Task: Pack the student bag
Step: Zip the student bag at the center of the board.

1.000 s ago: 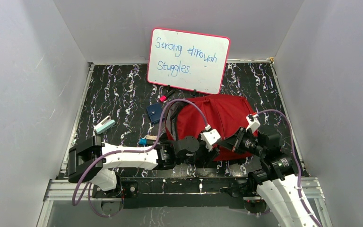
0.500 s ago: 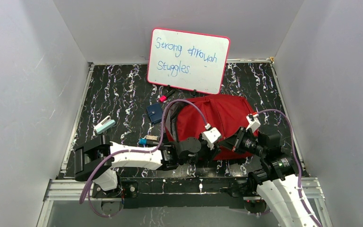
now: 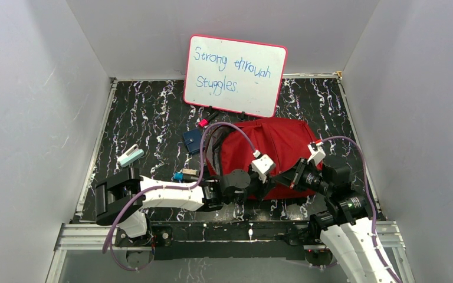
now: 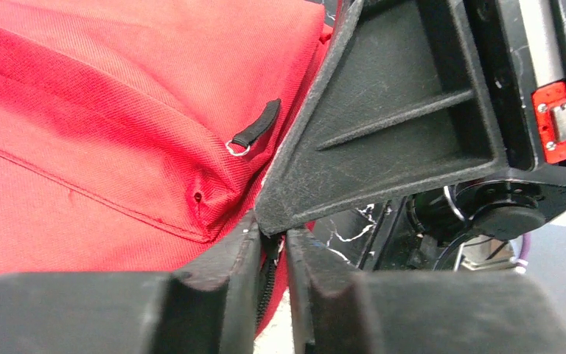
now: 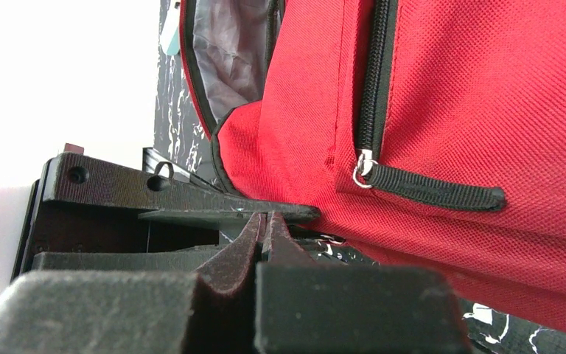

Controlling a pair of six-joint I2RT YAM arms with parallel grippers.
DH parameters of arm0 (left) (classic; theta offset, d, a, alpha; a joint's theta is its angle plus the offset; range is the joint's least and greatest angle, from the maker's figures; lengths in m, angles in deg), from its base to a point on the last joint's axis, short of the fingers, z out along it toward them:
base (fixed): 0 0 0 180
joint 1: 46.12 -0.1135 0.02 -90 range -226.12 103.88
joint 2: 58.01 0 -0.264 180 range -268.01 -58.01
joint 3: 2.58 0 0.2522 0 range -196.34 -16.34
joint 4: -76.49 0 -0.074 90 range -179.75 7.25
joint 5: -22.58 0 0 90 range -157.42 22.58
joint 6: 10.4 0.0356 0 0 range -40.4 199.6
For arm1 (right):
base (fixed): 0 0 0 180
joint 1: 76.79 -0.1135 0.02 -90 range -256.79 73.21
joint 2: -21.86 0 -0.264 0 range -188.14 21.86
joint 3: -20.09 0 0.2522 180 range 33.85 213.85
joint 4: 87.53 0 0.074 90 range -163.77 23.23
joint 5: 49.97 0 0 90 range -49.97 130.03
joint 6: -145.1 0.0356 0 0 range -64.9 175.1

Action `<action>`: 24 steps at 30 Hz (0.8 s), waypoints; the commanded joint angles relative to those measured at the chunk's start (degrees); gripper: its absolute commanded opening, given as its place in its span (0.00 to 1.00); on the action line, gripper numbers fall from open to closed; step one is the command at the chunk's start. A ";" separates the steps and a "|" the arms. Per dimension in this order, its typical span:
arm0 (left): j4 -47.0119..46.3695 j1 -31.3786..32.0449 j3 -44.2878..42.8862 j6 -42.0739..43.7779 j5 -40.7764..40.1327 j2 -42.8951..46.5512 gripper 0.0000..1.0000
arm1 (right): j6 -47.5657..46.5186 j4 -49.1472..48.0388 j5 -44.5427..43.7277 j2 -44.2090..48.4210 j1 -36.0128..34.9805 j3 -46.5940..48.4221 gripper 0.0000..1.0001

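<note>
The red student bag (image 3: pixel 280 144) lies on the black marbled table, its mouth with grey lining (image 5: pixel 228 44) facing left. Both grippers meet at its near edge. My left gripper (image 3: pixel 268 180) (image 4: pixel 274 240) has its jaws nearly together, pinching the bag's zippered edge (image 4: pixel 269 269). My right gripper (image 3: pixel 278 177) (image 5: pixel 269 217) is shut at the same edge; whether its tips hold anything I cannot tell. Its black finger (image 4: pixel 398 125) crosses just above the left tips. A black zipper pull (image 5: pixel 427 193) hangs on the front pocket.
A whiteboard (image 3: pixel 235 75) leans behind the bag. Left of the bag lie a blue pouch (image 3: pixel 193 140), a red marker (image 3: pixel 203 122), a teal and white item (image 3: pixel 130 156) and a small blue item (image 3: pixel 180 175). Grey walls close in three sides.
The left jaws have narrowed onto the bag's edge and the left arm has shifted slightly right. The right arm and the bag have stayed put.
</note>
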 commanded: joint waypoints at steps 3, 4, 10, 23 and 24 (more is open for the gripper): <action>-3.25 -0.55 -1.20 -2.56 0.29 -0.33 0.00 | -0.03 -2.73 0.70 0.29 0.19 2.82 0.00; -3.17 -0.55 -1.19 -2.63 0.29 -0.35 0.00 | -0.08 -2.65 0.48 0.30 0.24 2.85 0.00; -2.24 -0.69 -0.63 -2.84 -0.13 0.19 0.00 | -1.80 0.77 -6.36 0.56 0.23 6.12 0.08; 5.17 -0.91 -0.90 -1.66 -0.89 2.78 0.00 | -1.99 19.82 -35.81 -6.10 0.18 16.61 0.49; 5.52 -0.91 -0.88 -1.41 -0.79 3.07 0.00 | -0.72 21.41 -37.05 -6.20 0.19 16.78 0.50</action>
